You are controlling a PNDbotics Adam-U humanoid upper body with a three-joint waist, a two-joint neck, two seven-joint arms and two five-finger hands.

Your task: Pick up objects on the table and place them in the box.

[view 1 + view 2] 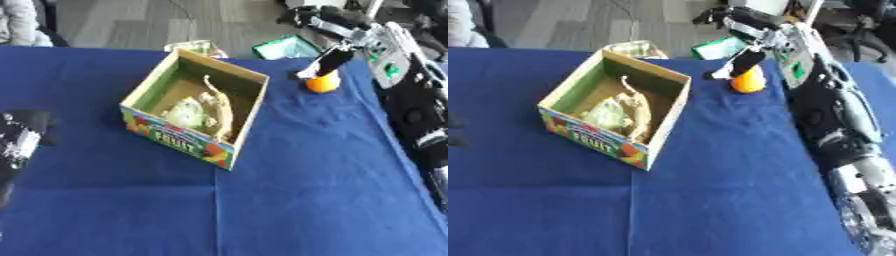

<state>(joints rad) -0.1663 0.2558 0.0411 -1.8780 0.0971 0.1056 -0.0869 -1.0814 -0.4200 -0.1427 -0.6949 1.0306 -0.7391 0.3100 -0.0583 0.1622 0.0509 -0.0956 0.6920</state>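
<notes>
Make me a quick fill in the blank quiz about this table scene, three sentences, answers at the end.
1. The robot's right hand reaches down to a small ____ object at the table's far side.
2. The cardboard box stands on a ____ cloth.
3. The left hand shows at the view's ____ edge.

Answers: orange; blue; left

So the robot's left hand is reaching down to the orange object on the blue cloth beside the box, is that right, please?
Not quite: it is the right hand, coming in from the upper right in the left eye view, that reaches down to the orange object on the blue cloth beside the box.
</notes>
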